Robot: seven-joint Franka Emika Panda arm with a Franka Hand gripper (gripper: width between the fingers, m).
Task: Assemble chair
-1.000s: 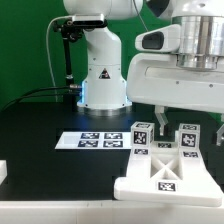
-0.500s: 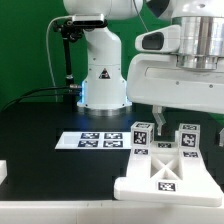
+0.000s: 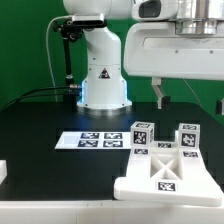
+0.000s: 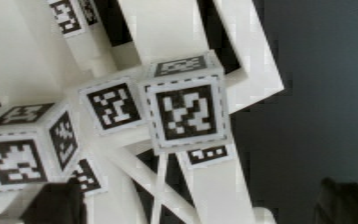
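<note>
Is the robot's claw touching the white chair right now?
Apart. In the exterior view the gripper hangs above the chair, with dark background plainly visible between its fingertips and the posts.

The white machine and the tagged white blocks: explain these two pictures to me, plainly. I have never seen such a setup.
The big white machine is a robot arm standing on a black table. Its gripper, a two-finger hand, hangs at the upper part of the exterior view's right. The fingers look spread apart and nothing is between them.

One picture comes from a camera off the arm that sees the whole scene. The other comes from a camera on the arm's wrist and looks down from close by.

On the table lie the chair parts: white blocky pieces with black-and-white square tags, two posts standing up. The wrist view shows those tagged posts close up. The flat sheet of tags beside them is the marker board, no part of the chair.
</note>
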